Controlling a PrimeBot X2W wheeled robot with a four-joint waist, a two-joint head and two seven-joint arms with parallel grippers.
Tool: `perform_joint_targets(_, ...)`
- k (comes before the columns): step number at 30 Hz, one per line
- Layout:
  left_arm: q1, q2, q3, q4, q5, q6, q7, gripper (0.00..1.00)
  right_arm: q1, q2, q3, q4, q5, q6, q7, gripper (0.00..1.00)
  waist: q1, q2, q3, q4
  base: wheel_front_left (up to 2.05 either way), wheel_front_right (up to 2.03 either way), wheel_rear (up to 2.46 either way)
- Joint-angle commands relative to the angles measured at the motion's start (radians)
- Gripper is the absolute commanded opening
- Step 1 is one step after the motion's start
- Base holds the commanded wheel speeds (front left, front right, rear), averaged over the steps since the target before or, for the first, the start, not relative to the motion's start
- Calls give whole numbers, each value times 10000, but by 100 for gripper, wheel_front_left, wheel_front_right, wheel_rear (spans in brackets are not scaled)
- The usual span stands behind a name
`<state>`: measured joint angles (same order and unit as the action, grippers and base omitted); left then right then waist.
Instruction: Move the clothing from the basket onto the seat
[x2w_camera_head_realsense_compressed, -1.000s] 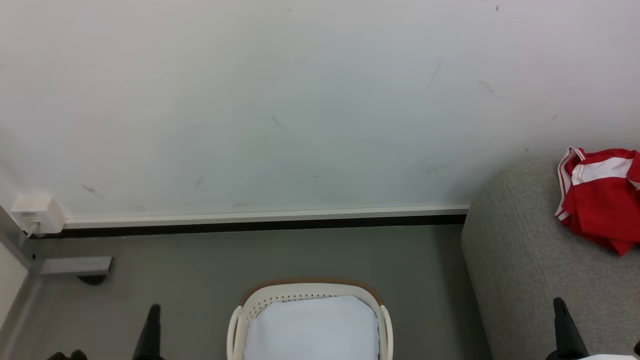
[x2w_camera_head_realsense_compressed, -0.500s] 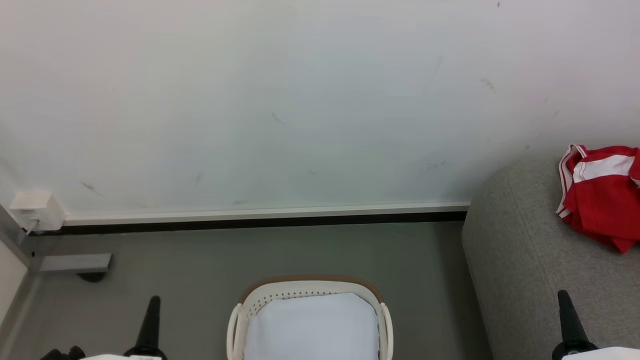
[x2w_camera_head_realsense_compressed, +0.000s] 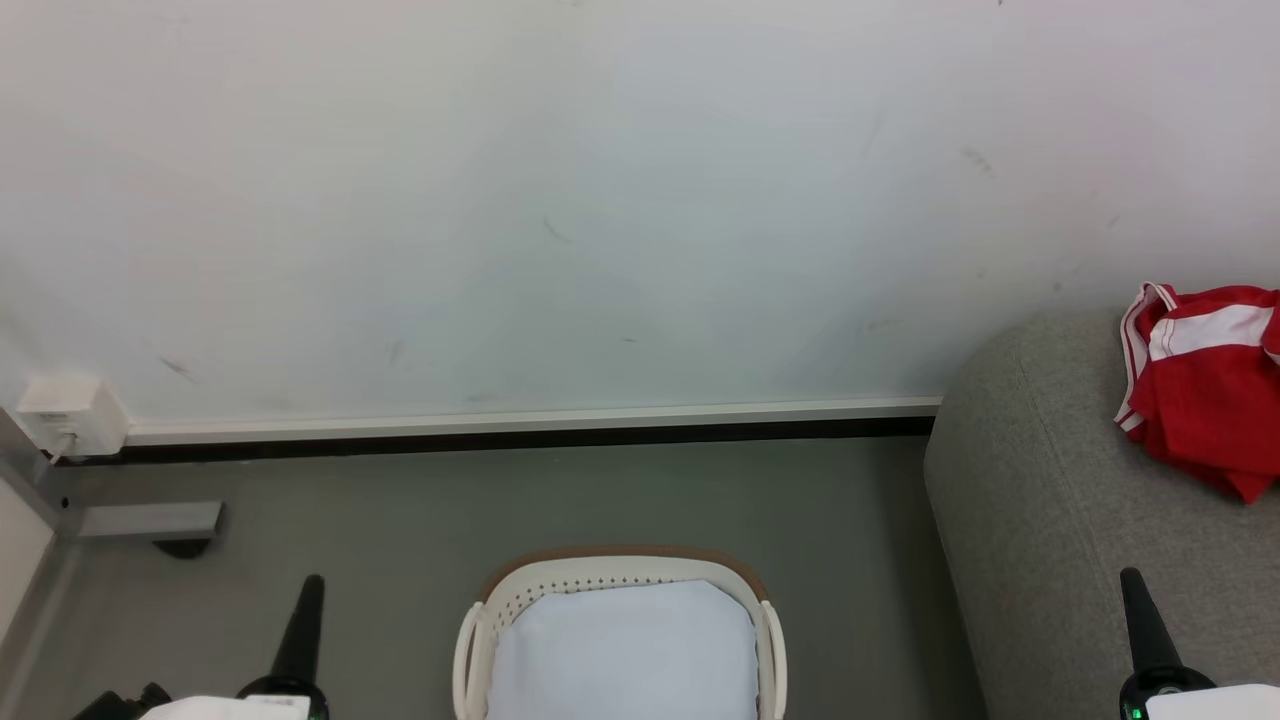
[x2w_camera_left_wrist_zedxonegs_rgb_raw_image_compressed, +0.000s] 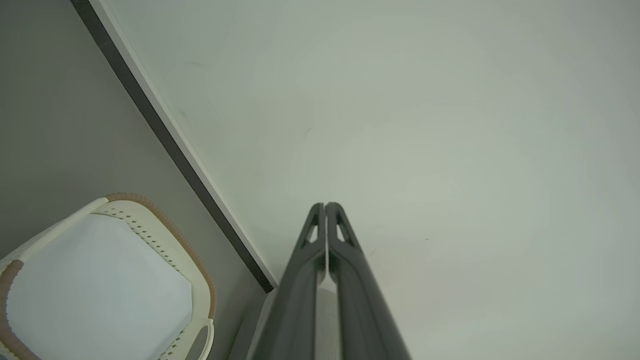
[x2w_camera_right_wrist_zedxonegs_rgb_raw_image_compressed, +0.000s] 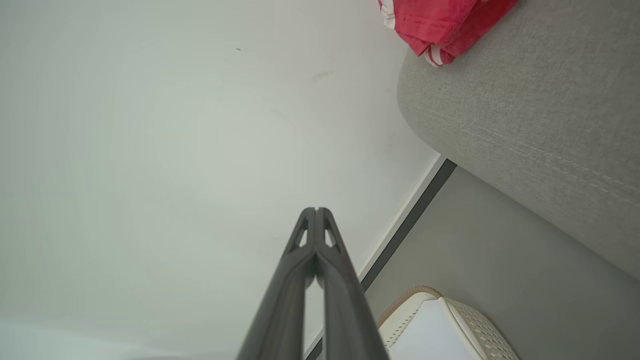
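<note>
Red clothing (x2w_camera_head_realsense_compressed: 1205, 385) with white stripe trim lies crumpled on the grey seat (x2w_camera_head_realsense_compressed: 1040, 540) at the right edge of the head view; in the right wrist view the clothing (x2w_camera_right_wrist_zedxonegs_rgb_raw_image_compressed: 440, 22) rests on the seat (x2w_camera_right_wrist_zedxonegs_rgb_raw_image_compressed: 525, 110) at the top. The cream-white basket (x2w_camera_head_realsense_compressed: 620, 575) with a brown rim stands on the floor at bottom centre, its inside plain white; it also shows as the basket (x2w_camera_left_wrist_zedxonegs_rgb_raw_image_compressed: 165, 235) and the basket (x2w_camera_right_wrist_zedxonegs_rgb_raw_image_compressed: 470, 325). My left gripper (x2w_camera_head_realsense_compressed: 310, 585) stands shut left of the basket. My right gripper (x2w_camera_head_realsense_compressed: 1130, 578) stands shut over the seat. Both (x2w_camera_left_wrist_zedxonegs_rgb_raw_image_compressed: 325, 205) (x2w_camera_right_wrist_zedxonegs_rgb_raw_image_compressed: 316, 210) hold nothing.
A white wall (x2w_camera_head_realsense_compressed: 600, 200) with a white and black skirting strip (x2w_camera_head_realsense_compressed: 520, 435) runs behind the basket. A white wall socket box (x2w_camera_head_realsense_compressed: 65, 415) and a grey metal foot (x2w_camera_head_realsense_compressed: 150, 522) sit at the far left. Grey floor (x2w_camera_head_realsense_compressed: 400, 520) surrounds the basket.
Both grippers have risen a little in the head view, with pale forearms now showing at the bottom corners. The whole picture has shifted up slightly, so the camera moved.
</note>
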<state>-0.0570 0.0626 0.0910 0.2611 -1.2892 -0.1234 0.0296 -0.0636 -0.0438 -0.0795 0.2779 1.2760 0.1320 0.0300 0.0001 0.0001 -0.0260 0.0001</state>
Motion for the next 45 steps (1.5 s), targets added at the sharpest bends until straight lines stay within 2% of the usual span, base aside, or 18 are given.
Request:
perform_joint_targets(1, -192, 0, 66, -84, -346, -55, 57, 0, -234, -90, -73, -116, 297, -16, 62, 0, -1, -1, 10, 0, 0, 0, 0)
perform_joint_targets(31, -472, -84, 211, -149, -2575, -94, 679, 0, -422, -100, -299, -307, 2684, -21, 679, 0, -1, -1, 213, 0, 0, 0, 0)
perform_joint_targets(45, -571, -119, 253, -170, -3294, -102, 888, 0, -516, -101, -375, -364, 3377, -23, 874, 0, -1, -1, 291, -1, 0, 0, 0)
